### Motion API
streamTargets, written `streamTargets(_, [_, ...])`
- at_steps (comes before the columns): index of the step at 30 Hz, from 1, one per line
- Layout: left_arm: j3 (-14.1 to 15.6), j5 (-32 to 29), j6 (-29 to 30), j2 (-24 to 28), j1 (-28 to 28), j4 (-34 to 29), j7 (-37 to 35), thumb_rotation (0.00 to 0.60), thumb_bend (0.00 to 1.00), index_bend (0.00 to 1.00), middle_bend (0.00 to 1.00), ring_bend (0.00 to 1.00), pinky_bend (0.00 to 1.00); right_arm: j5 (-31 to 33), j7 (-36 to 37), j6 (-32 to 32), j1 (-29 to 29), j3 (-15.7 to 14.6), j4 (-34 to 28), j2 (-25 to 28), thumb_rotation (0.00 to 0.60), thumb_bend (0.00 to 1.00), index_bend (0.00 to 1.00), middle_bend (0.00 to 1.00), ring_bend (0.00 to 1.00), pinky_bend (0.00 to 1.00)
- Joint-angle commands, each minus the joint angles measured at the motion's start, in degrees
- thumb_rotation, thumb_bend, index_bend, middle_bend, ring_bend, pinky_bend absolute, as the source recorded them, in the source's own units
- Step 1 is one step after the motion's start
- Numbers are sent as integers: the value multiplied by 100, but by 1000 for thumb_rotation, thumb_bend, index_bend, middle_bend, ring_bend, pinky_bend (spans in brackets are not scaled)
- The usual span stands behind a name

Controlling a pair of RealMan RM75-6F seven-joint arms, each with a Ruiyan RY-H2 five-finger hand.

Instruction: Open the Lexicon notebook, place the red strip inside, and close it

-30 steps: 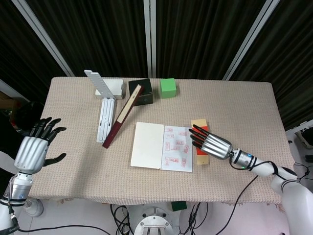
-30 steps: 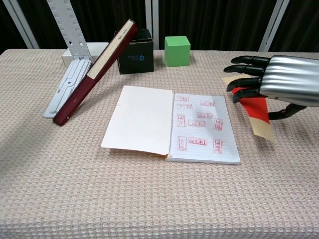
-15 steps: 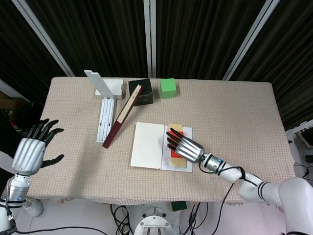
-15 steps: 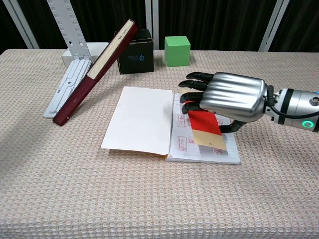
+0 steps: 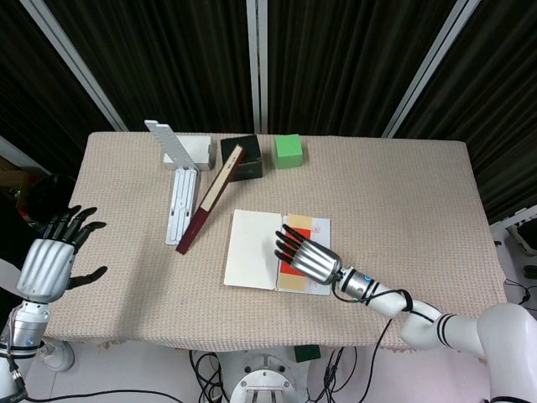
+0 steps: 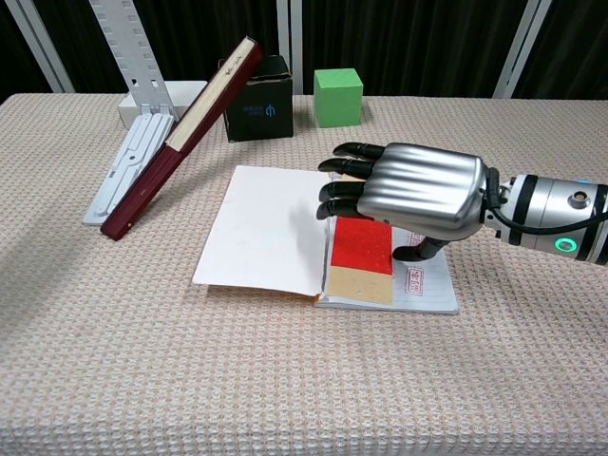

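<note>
The Lexicon notebook lies open in the middle of the table, its left page blank and its right page covered in red stamps. The red strip, red with tan ends, lies along the right page beside the spine. My right hand hovers low over the strip's far half and lets it go, fingers pointing left across the spine, thumb tucked under. My left hand floats off the table's left edge, fingers spread and holding nothing; the chest view does not show it.
A dark red book leans against a black box at the back. A green cube stands to the box's right, a white rack to its left.
My right hand has carried the red strip leftward from beside the notebook onto its right page, ending by the spine. The left hand has barely moved.
</note>
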Motion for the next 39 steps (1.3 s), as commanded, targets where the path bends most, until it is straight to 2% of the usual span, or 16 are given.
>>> streamTargets(1, [1, 10, 7, -13, 2, 25, -21, 600, 22, 270, 134, 82, 120, 19, 55, 41, -46, 11, -51, 61, 600, 209, 166, 124, 0, 0])
streamTargets(5, [8, 33, 1, -37, -4, 56, -42, 600, 23, 270, 134, 82, 120, 38, 216, 93, -121, -13, -74, 139, 600, 254, 138, 162, 0, 0])
streamTargets(9, [12, 22, 2, -40, 5, 64, -47, 600, 23, 270, 134, 82, 120, 123, 418, 98, -215, -32, -51, 178, 600, 503, 56, 266, 14, 0])
streamTargets(12, [13, 23, 15, -39, 15, 55, -44, 600, 22, 270, 134, 82, 120, 220, 531, 74, -289, -32, -54, 222, 600, 669, 4, 296, 26, 0])
streamTargets(15, [21, 34, 6, -44, 13, 43, -21, 600, 23, 270, 134, 82, 121, 344, 658, 80, -379, 1, -29, 247, 600, 769, 0, 295, 25, 0])
streamTargets(25, [3, 51, -47, -30, -32, -48, 85, 600, 23, 270, 134, 82, 120, 618, 1031, 83, -515, 177, 224, 140, 600, 778, 0, 275, 25, 0])
streamTargets(39, [-3, 40, -40, -12, -25, -98, 135, 600, 22, 270, 134, 82, 120, 618, 1252, -124, -458, 195, 592, -224, 600, 778, 0, 268, 25, 0])
